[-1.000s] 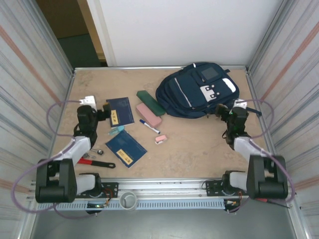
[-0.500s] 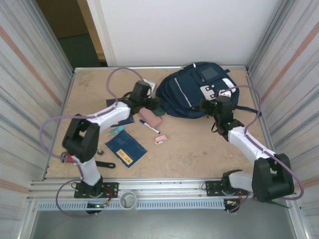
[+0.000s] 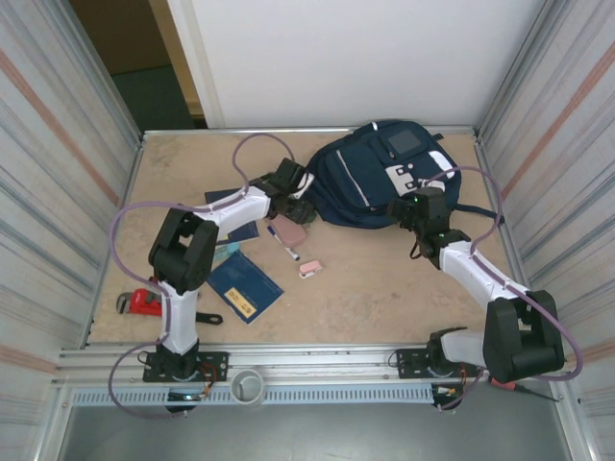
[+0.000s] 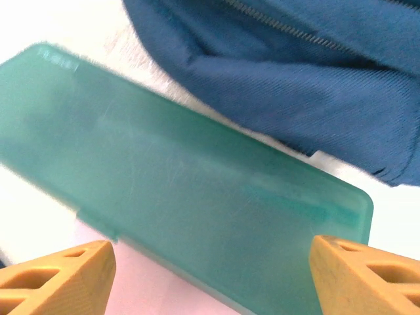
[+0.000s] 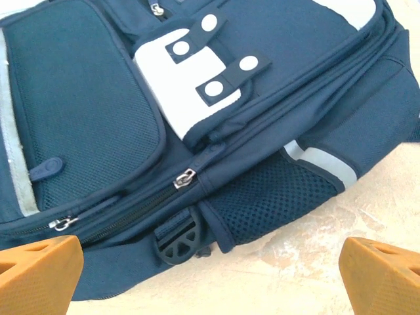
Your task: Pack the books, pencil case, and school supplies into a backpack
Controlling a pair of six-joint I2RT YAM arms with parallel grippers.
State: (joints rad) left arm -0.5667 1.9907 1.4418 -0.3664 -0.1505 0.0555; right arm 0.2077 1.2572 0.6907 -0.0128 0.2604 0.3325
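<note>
My left jaws have swung to the green case [image 4: 184,197] and straddle it, spread, not gripping. I judge the first pick is near. My right jaws hang released, facing the backpack [image 5: 85,98].

The left arm [image 3: 231,206] bends sharply at its elbow above the table's [image 3: 384,288] near left edge and stretches toward the far middle. The left gripper [image 3: 294,198] points down, jaws spread. The right arm [image 3: 471,269] angles along the right side, and the right gripper [image 3: 407,207] stands wide apart, tilted toward the far edge.
</note>
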